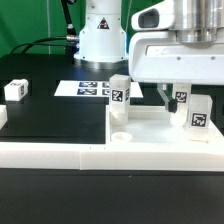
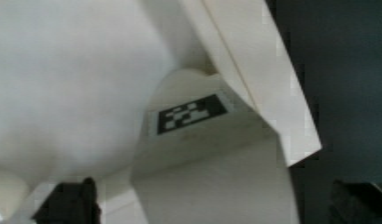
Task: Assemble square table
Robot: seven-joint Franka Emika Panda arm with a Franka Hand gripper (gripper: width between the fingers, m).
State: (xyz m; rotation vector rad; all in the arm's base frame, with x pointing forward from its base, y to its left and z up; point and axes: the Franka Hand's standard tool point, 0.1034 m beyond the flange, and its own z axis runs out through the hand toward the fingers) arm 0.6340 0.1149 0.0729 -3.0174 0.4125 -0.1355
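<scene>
My gripper (image 2: 214,203) is released, jaws wide either side of the small tagged white plastic leg block (image 1: 192,110), upright at three o'clock on the large white plastic square slab (image 1: 140,135). Probably light, rigid, slick; I'd pinch its flat sides.

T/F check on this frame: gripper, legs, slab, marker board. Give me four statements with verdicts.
1. The gripper is shut on a leg. False: its jaws stand open on either side of a tagged leg, with a gap on both sides in the wrist view.
2. A loose leg block sits on the black table, off the slab. True.
3. The marker board lies on top of the slab. False: it lies flat on the table, beside the slab.
4. The slab's near corner hole has nothing in it. True.
</scene>
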